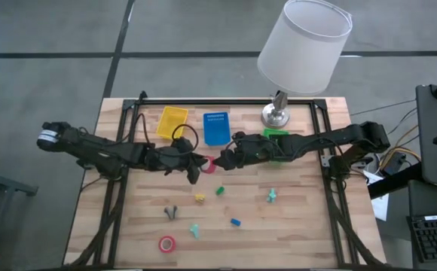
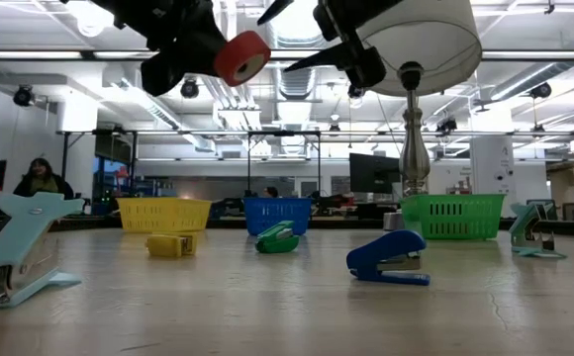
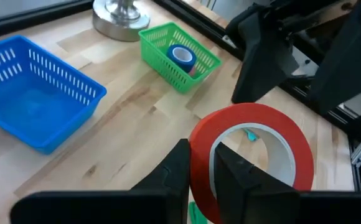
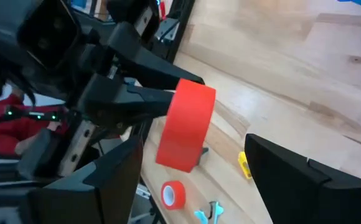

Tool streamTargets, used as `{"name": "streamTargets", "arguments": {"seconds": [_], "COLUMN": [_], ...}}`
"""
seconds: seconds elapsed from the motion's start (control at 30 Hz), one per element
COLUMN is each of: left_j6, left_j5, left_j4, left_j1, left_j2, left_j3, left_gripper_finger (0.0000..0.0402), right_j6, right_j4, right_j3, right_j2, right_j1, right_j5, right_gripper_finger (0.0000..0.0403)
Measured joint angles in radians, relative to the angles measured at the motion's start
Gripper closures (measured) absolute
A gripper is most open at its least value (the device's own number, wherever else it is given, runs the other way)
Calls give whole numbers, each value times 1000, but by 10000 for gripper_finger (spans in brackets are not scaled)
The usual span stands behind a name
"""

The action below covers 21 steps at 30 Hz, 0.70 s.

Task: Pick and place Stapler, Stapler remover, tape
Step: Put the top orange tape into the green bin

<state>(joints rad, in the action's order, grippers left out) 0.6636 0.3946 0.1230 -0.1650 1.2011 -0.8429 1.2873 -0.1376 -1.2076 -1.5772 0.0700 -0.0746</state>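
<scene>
My left gripper (image 1: 196, 162) is shut on a red tape roll (image 1: 208, 163) with a pale core, held high above the table's middle; in the low view the roll (image 2: 242, 57) hangs well clear of the table. My right gripper (image 1: 223, 160) is open just to the roll's right. Its own view shows its two fingers (image 4: 109, 180) spread wide with the roll (image 4: 187, 124) ahead of them, apart from both. A second red roll (image 1: 167, 243) lies flat near the front edge. A blue roll (image 3: 182, 57) lies in the green basket (image 3: 177, 53). My left gripper (image 3: 200, 152) pinches the roll's wall (image 3: 200, 140) with one finger inside the ring (image 3: 230, 174) and one outside (image 3: 174, 168). The fingers come slanting down from the table's left. The roll stands on edge, lifted clear of the table.
Yellow (image 1: 171, 122), blue (image 1: 216, 128) and green (image 1: 275, 135) baskets stand along the far edge beside a lamp (image 1: 277, 113). Small staplers and staple removers, yellow (image 1: 200, 198), green (image 1: 220, 191), blue (image 1: 235, 223), teal (image 1: 272, 196) and grey (image 1: 172, 213), lie on the near half.
</scene>
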Motion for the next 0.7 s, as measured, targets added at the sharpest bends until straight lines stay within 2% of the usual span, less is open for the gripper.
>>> {"name": "streamTargets", "arguments": {"seconds": [0.5, 0.7], "left_j6": [-77, -97], "left_j5": [19, 19], "left_j4": [1, 0], "left_j1": [0, 0], "left_j2": [16, 21], "left_j3": [-57, -68], "left_gripper_finger": [351, 351], "right_j6": [22, 8], "right_j4": [22, 26], "right_j3": [-6, -6], "right_j2": [1, 2], "right_j1": [-6, -7], "right_j5": [-3, 1], "right_gripper_finger": [166, 201]}}
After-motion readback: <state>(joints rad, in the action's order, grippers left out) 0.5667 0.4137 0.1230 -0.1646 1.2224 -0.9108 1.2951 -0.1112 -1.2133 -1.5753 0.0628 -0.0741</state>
